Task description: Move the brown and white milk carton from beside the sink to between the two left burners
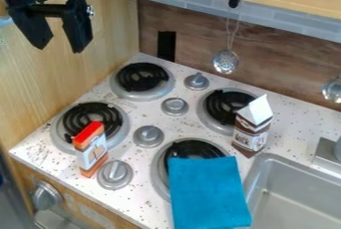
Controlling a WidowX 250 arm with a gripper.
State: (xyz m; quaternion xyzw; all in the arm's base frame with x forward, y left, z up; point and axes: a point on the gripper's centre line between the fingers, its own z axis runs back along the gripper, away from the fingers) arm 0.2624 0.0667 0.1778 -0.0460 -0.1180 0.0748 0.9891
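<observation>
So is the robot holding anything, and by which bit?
Nothing is held: the gripper hangs open at the upper left, nothing between its fingers.

You face a brown wood-grain wall (190, 34) below gray tiles (286, 18). At your view's left stands a pale wooden panel (33, 78).

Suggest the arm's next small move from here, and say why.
I'd ease the gripper down and out over the stovetop, jaws apart, toward the red-topped carton. The gripper looks empty and open, high in front of the wooden panel, while the carton stands by a burner with nothing on top of it.
</observation>
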